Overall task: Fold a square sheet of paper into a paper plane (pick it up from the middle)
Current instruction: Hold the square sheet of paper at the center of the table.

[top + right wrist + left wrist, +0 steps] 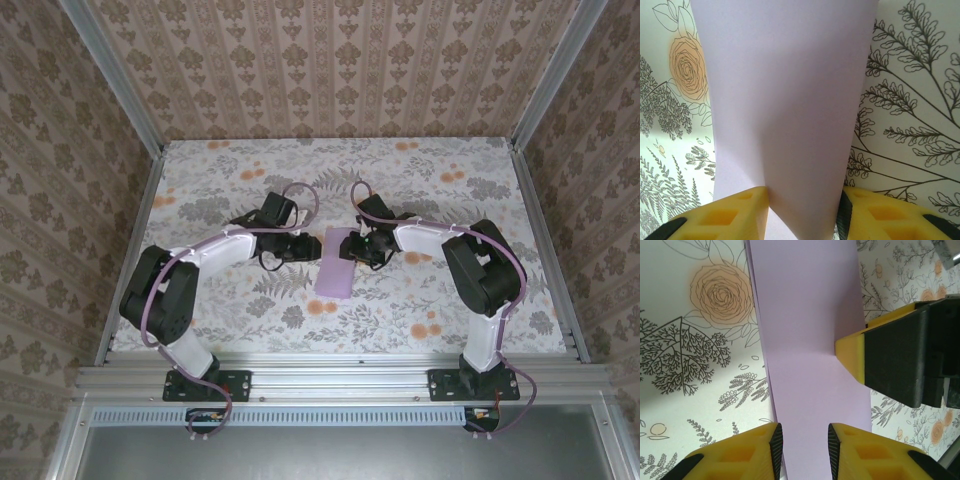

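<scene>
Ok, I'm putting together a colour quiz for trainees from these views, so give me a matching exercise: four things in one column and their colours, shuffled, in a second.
Things
1. sheet of paper
2. left arm's fingers
3. rose printed on the tabletop
4. frame rail by the arm bases

Colours
A. orange
B. silver-grey
C. pale lilac
D. yellow with black pads

Pairs: 1-C, 2-D, 3-A, 4-B
</scene>
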Tool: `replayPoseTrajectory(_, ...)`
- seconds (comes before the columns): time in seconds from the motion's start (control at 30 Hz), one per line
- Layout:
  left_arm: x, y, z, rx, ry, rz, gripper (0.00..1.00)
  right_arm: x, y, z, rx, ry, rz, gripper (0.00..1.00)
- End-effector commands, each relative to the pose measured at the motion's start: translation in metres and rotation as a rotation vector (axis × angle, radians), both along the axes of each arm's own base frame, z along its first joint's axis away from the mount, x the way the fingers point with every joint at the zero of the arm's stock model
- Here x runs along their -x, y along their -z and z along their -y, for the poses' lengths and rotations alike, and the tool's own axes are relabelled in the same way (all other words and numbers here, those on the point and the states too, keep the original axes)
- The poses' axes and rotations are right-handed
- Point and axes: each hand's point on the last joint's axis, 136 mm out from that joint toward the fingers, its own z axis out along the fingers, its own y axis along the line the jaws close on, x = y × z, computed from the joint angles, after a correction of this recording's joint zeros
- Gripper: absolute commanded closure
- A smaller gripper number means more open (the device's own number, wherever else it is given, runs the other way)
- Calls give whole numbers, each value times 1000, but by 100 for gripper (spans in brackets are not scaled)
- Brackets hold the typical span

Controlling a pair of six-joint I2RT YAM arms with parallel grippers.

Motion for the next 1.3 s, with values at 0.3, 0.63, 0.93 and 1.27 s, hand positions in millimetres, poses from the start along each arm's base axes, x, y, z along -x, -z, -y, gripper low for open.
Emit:
replayPoseTrajectory(0.3,0,-3,2,23,-12,-9,67,12,25,18,127,-1,-71,55)
replayPoseTrajectory(0.63,1,1,16,59,-4,-21,68,11,28,19,138,3,-75,54)
replayPoseTrajectory(0.93,0,17,36,76,2,-56,69,12,30,19,143,9,-81,54)
replayPoseTrajectory(1.27,3,41,41,58,17,-88,74,14,32,18,138,7,-83,54)
